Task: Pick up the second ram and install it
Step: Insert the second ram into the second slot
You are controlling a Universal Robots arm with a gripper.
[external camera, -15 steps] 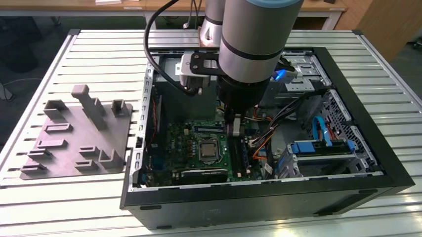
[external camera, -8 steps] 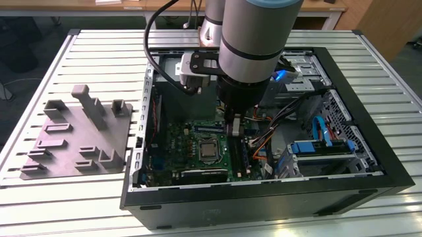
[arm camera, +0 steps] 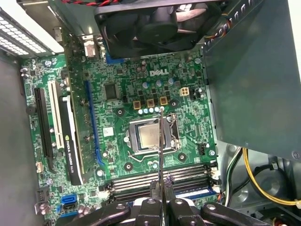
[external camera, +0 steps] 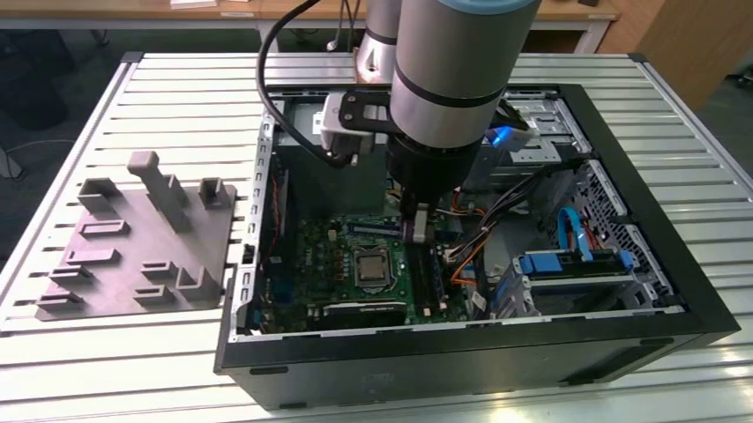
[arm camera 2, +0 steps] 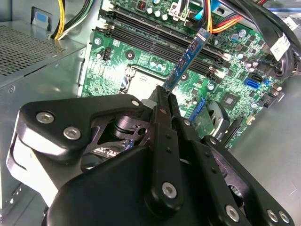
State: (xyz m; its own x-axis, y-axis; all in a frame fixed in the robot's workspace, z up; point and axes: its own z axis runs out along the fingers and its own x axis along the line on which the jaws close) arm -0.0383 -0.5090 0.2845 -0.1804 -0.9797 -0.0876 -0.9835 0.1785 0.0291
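Gripper (arm camera 2: 165,95) is clamping the second ram (arm camera 2: 187,57) between closed fingers, holding it over the motherboard's (arm camera: 117,101) memory slots (arm camera 2: 150,33); pickup done, seating not yet.

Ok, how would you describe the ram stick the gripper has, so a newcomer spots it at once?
Look into the open black computer case to the green motherboard. Over its long dark memory slots, the gripper pinches the second ram near its middle. Unlike the slots, it is a thin bluish strip sticking out from the fingertips at a slant.
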